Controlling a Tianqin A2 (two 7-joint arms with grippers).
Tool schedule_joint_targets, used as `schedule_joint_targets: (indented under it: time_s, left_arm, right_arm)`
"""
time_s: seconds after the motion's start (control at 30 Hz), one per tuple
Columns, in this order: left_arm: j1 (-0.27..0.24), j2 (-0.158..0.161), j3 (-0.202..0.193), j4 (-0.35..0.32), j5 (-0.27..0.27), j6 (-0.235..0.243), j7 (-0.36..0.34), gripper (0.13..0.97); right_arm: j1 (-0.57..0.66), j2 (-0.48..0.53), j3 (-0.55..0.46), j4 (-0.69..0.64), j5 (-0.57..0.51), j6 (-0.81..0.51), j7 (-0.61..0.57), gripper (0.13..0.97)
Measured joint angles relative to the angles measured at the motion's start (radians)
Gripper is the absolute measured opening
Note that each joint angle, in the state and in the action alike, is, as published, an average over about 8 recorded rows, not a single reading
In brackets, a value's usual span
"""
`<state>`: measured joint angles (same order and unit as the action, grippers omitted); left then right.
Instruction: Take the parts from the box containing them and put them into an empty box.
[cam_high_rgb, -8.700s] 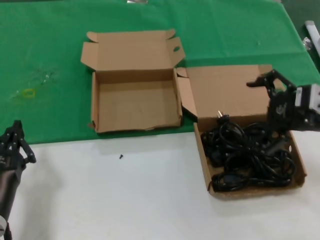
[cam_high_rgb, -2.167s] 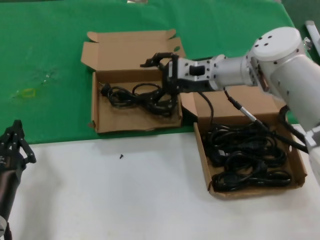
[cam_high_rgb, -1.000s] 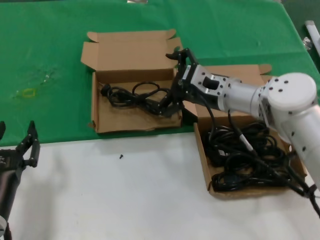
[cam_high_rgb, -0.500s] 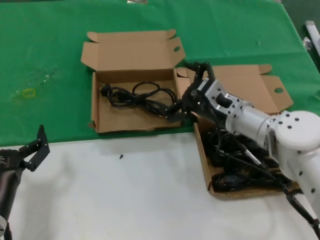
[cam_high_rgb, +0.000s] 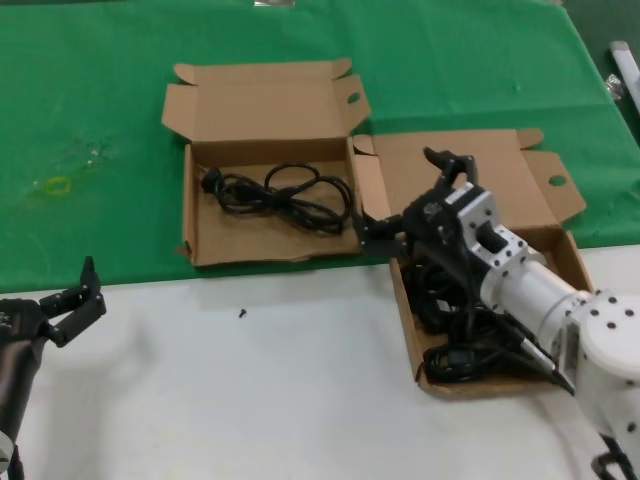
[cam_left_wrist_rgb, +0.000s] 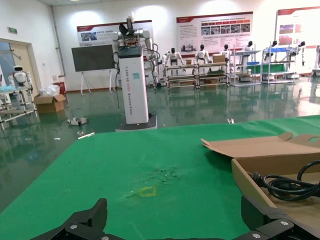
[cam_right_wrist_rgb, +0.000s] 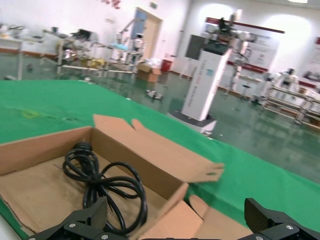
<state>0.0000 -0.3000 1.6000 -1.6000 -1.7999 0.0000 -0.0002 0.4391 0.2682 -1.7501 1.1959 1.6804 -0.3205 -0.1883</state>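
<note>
Left gripper: the left gripper (cam_high_rgb: 70, 305) waits low at the robot's left over the white table (cam_high_rgb: 250, 400), fingers spread, holding nothing.

Source box: the box containing them (cam_high_rgb: 595, 345) lies nearest on the robot's right, its tray reaching onto the white surface.

Remaining cords: a tangled heap of parts (cam_high_rgb: 470, 345) fills that tray, partly hidden by the right arm; how many bundles cannot be told.

Right gripper: the right gripper (cam_high_rgb: 415, 195) hangs over the far-left corner of that tray, close to the gap between the boxes, jaws wide apart and empty.

Receiving box: the other box (cam_high_rgb: 205, 250) sits farther back on the green cloth (cam_high_rgb: 100, 100), lid flap folded back.

Delivered cord: one black cord (cam_high_rgb: 280, 195) lies loosely coiled inside it, toward the far wall and right side.

Progress: I judge the task begun only; one bundle is across, most are left.

Next: probably another reach into the heap, where entangled loops may drag out together.
</note>
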Motion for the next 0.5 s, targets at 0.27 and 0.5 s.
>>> schedule_joint_targets:
  time_s: [0.27,0.5]
  left_arm:
    - [0.0,0.0,0.0,0.0,0.0,0.0,0.0,0.947]
    - [0.0,0.0,0.0,0.0,0.0,0.0,0.0,0.961]
  right_arm:
    - [-0.125,0.009,0.043,0.115,0.034,0.092,0.054,0.966]
    - [-0.235,0.017,0.08,0.215,0.064,0.171,0.1,0.966]
